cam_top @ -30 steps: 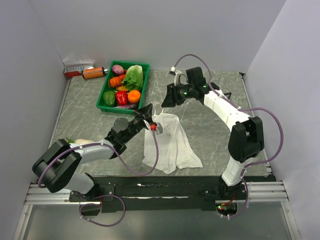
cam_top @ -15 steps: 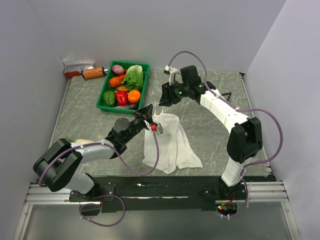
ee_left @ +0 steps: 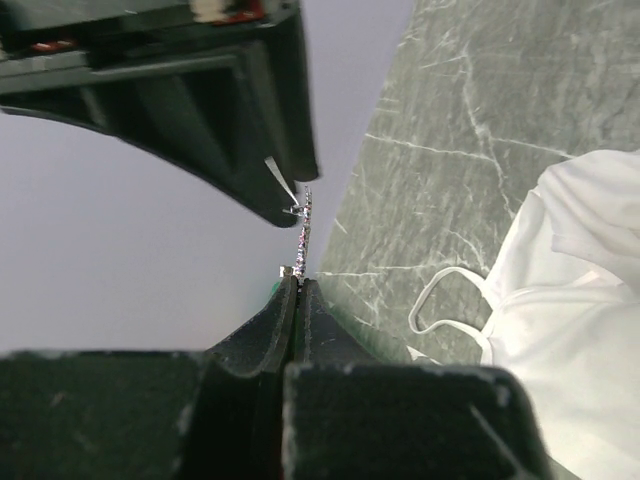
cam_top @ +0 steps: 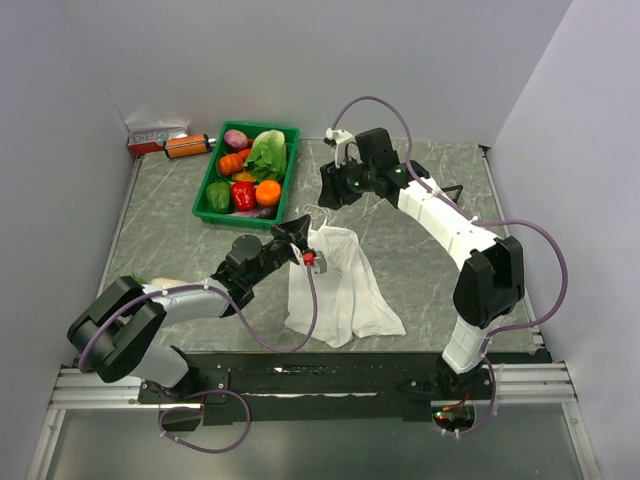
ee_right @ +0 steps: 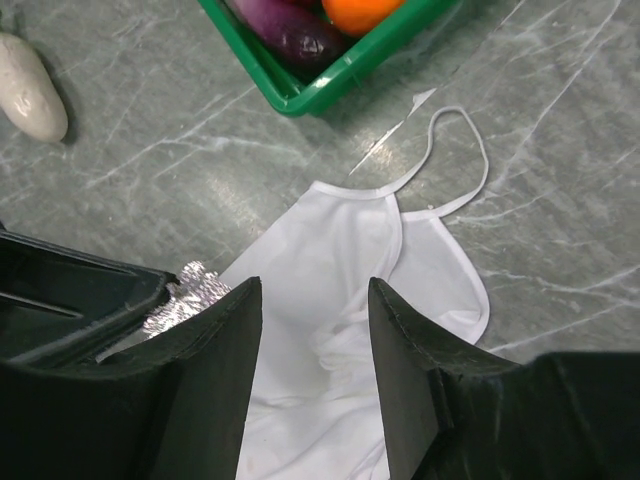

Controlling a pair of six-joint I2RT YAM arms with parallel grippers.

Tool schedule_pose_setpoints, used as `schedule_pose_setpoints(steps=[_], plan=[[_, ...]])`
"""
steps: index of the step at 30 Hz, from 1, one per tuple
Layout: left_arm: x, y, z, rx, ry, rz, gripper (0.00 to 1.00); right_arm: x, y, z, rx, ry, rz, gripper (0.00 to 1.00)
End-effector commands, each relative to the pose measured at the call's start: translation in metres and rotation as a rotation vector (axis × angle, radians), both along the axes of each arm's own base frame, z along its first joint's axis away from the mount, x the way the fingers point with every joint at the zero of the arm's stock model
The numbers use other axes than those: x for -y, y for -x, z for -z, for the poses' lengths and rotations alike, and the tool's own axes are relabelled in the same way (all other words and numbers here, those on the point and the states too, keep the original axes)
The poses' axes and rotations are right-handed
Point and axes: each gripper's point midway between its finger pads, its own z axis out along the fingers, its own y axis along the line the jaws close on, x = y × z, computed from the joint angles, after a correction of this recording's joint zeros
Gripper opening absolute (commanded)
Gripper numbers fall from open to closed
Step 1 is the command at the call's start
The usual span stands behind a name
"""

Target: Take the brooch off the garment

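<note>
The right pincer [cam_top: 328,188] is being drawn away from the garment [cam_top: 340,285] toward the far side of the counter [cam_top: 420,260]. A second earlier it was hanging just beyond the garment's strap end, and now it is being carried further off with its fingers spread and nothing between them. The cloth is being left lying slack, its straps loose beyond the top hem. At the garment's upper left corner the left pincer [ee_left: 298,282] is being kept clenched. In the wrist view a thin glittering strip, taken to be the brooch [ee_left: 304,222], is being gripped at its fingertips and held clear of the white fabric, with bare stone showing between. The removal is therefore being judged as essentially accomplished, with only the carrying-off and setting-down being left to do. Beyond the garment's upper left, a green tray [ee_right: 340,80] of vegetables is being left untouched. Further off in the same direction, printing is being shown on a small box [cam_top: 155,135], though too small to be read, and no other writing is being made out.
</note>
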Motion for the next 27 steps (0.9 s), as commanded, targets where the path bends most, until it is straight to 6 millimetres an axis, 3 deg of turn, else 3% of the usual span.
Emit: schedule_pose_setpoints(steps=[1, 13, 19, 23, 26, 27], plan=[[0.015, 0.003, -0.017, 0.022, 0.033, 0.064, 0.01, -0.004, -0.001, -0.058, 0.130, -0.060, 0.000, 0.54], [0.016, 0.001, -0.015, 0.022, 0.036, 0.066, 0.01, -0.033, 0.011, -0.057, 0.136, -0.068, -0.062, 0.57], [0.018, 0.003, -0.015, 0.020, 0.045, 0.079, 0.01, -0.047, 0.004, -0.058, 0.150, -0.074, -0.065, 0.57], [0.017, 0.002, -0.015, 0.023, 0.041, 0.069, 0.01, -0.033, -0.021, -0.077, 0.257, -0.023, 0.036, 0.58], [0.013, 0.000, -0.016, 0.031, 0.037, 0.046, 0.01, 0.001, -0.039, -0.084, 0.272, -0.016, 0.130, 0.60], [0.009, -0.002, -0.021, 0.056, 0.045, 0.023, 0.01, -0.003, -0.027, -0.090, 0.235, -0.090, 0.042, 0.60]])
